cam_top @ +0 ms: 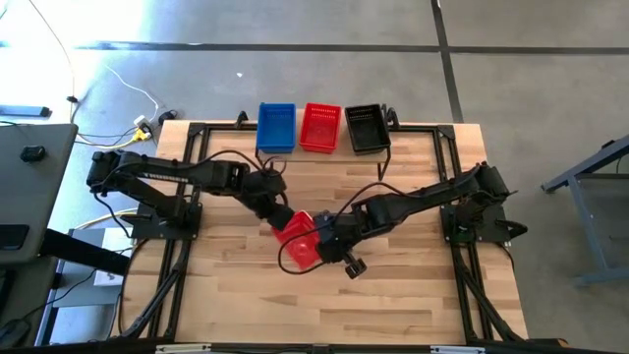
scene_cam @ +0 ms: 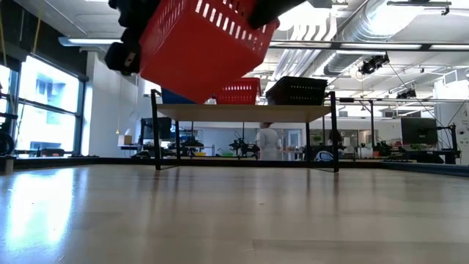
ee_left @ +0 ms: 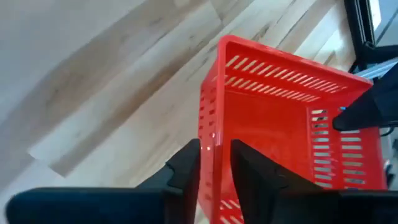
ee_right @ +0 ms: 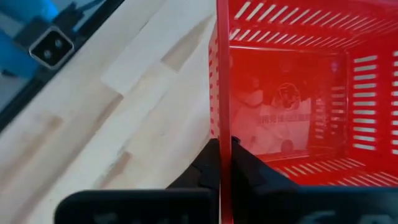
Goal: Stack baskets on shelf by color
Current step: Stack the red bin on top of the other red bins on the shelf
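Aloft, red basket (ee_right: pixel 292 124) in right pincer (ee_right: pixel 225 163).

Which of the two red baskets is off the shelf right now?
The red basket at mid-table, held in the air between both arms, the right fingers pinching its wall. The other red basket sits on the shelf between blue and black.

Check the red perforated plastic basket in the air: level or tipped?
Tipped. The red perforated plastic basket hangs slanted above the wooden tabletop, one bottom corner lowest.
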`<state>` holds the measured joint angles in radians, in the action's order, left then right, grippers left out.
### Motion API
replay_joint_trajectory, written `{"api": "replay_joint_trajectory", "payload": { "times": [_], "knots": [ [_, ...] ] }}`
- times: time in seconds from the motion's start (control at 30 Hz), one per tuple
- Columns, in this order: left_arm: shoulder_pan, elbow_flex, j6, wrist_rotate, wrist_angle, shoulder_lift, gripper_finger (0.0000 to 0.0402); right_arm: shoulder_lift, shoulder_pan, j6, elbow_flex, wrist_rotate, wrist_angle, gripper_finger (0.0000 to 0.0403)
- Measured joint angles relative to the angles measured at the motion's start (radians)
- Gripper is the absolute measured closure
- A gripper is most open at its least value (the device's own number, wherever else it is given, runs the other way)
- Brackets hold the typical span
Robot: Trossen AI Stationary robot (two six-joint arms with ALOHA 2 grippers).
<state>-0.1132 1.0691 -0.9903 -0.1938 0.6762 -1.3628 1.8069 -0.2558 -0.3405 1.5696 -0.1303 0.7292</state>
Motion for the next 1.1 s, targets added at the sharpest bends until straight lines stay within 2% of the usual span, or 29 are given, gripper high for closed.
{"api": "replay_joint_trajectory", "payload": {
  "times": [0.27,0.6,0.83,1.1],
  "knots": [
    [-0.076,0.0,0.183,-0.002,0.0,0.0,0.0283,0.0,0.0,0.251,0.0,0.001,0.0,0.0402],
    [-0.157,-0.001,0.411,-0.004,0.01,0.015,0.0302,0.0,0.0,0.533,0.0,0.032,0.042,0.0403],
    [-0.209,-0.001,0.548,-0.004,0.02,0.071,0.0316,0.0,-0.002,0.621,0.04,0.147,0.067,0.0403],
    [-0.263,0.0,0.681,-0.003,0.064,0.169,0.0319,-0.002,0.025,0.598,0.161,0.315,0.132,0.0403]
  ]
}}
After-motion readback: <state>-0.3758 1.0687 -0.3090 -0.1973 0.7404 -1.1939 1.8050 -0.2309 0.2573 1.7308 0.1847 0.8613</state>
